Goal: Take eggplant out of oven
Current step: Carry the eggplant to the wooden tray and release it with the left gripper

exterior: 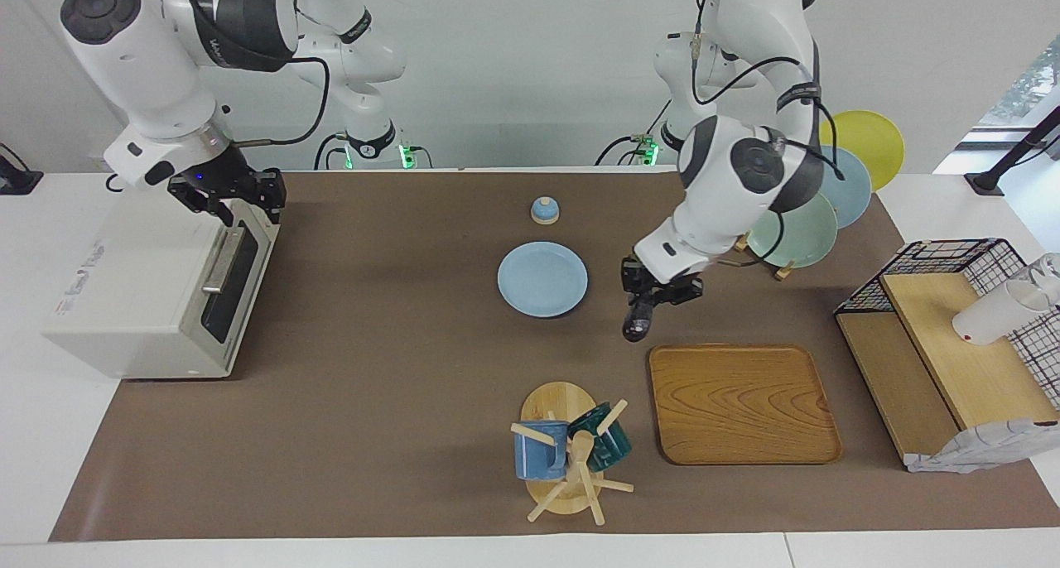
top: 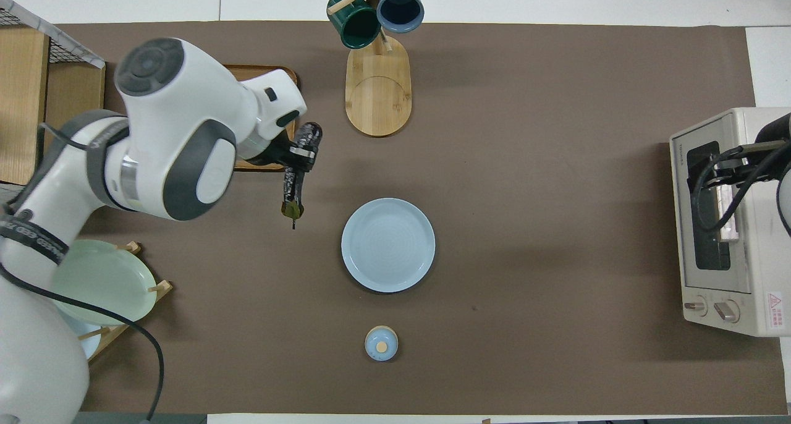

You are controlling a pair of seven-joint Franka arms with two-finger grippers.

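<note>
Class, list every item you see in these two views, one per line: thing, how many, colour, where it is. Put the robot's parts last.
eggplant: 1, dark purple, held in the air over the mat beside the wooden tray
oven: 1, off-white, right arm's end of the table
plate: 1, light blue, mid-table
lid: 1, blue, nearer to the robots than the plate
wooden tray: 1, brown
mug tree: 1, wood, with a blue and a green mug
plate rack: 1, holding green, blue, yellow plates
wire basket: 1, black
left gripper: jaws shut on the eggplant
right gripper: at the oven's door handle
</note>
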